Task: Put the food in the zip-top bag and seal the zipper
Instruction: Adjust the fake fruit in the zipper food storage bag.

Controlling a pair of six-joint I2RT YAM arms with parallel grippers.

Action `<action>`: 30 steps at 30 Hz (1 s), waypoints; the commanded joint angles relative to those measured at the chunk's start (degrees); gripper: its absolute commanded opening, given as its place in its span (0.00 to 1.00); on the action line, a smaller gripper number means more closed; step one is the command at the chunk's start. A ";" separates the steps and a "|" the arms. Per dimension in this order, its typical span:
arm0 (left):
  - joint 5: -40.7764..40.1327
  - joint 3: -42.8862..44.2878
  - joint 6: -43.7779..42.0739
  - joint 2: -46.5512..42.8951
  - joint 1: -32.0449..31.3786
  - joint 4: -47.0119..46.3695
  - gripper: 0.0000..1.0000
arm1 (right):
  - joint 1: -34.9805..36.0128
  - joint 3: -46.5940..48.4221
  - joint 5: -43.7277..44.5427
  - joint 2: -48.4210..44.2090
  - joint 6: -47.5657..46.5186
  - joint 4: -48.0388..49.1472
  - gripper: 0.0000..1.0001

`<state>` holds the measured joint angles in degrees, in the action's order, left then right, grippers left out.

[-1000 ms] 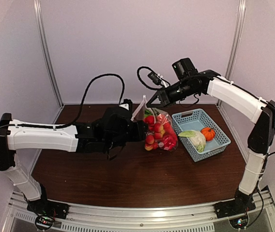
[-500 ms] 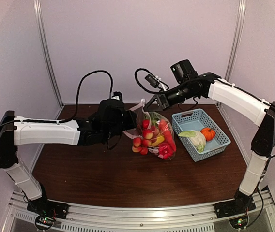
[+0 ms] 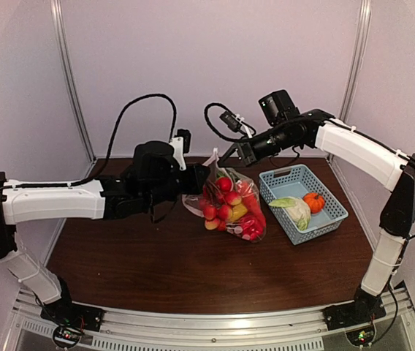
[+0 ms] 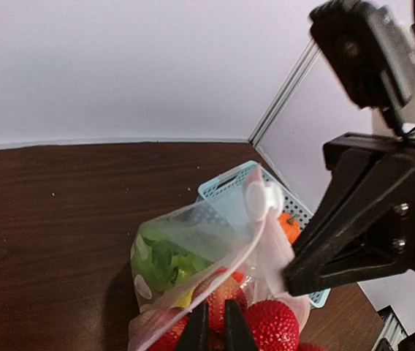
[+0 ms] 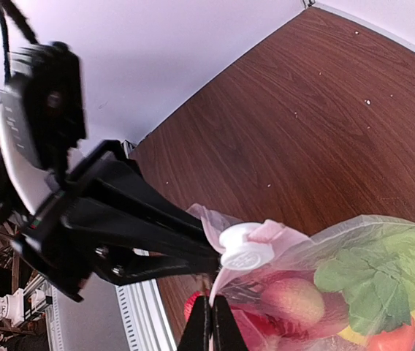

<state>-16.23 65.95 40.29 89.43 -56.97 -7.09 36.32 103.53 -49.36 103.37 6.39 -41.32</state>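
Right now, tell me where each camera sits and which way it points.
Top external: high behind the robot, looking down on the table; left arm, right arm show.
Left wrist: looks over the zip-top bag toward the basket; left gripper below, right gripper opposite.
Right wrist: across the bag; right gripper below, left gripper opposite.
Shared: the bag.

A light-blue plastic mesh basket (image 3: 323, 227) sits on the right side of the dark brown wooden counter (image 3: 193, 270), toward its far edge, before a plain pale back wall (image 3: 207, 58).
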 commanded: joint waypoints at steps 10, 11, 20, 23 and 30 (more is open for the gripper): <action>-8.37 -9.16 -23.47 -4.40 -2.20 -37.07 0.00 | 0.25 -2.09 0.67 -1.12 -1.56 -0.69 0.00; -8.59 -9.13 -25.15 -3.79 -2.42 -39.04 0.00 | 0.24 -2.20 0.67 -1.13 -1.58 -0.70 0.00; -12.39 -7.48 -21.14 -2.08 -3.53 -42.35 0.00 | -1.31 -2.48 -1.17 -4.03 0.56 2.36 0.00; -12.59 -9.86 -26.69 1.30 -4.34 -49.05 0.00 | -1.52 -1.27 -2.13 -5.11 1.38 2.96 0.00; -12.74 -10.60 -43.85 13.80 -7.42 -73.87 0.00 | -1.55 -5.17 -15.17 -5.72 13.25 15.96 0.00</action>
<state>-27.88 55.07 9.08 96.42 -62.61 -60.97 34.57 101.12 -53.67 99.24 10.37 -36.82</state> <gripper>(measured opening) 0.073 0.002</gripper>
